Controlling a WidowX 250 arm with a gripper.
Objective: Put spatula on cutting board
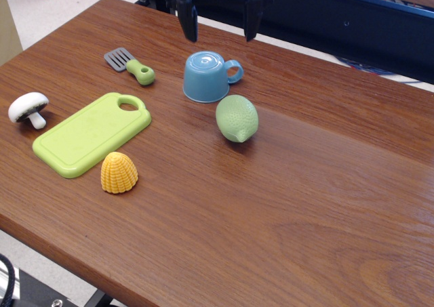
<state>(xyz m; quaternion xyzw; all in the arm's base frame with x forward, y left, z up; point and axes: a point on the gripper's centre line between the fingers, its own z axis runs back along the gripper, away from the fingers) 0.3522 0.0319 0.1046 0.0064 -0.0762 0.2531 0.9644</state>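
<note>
The spatula [129, 66] lies flat on the wooden table at the back left, grey slotted blade to the left, lime-green handle to the right. The lime-green cutting board [91, 134] lies in front of it, handle hole towards the back right, nothing on it. My gripper [219, 24] hangs at the top middle, above the table's far edge and behind the blue cup. Its two dark fingers [188, 21] stand wide apart and hold nothing. It is well to the right of the spatula.
An upside-down blue cup [207, 76] stands just below the gripper. A green lime [237, 118] lies in front of it. A yellow corn piece [119, 172] touches the board's front edge. A white mushroom [28, 109] lies left of the board.
</note>
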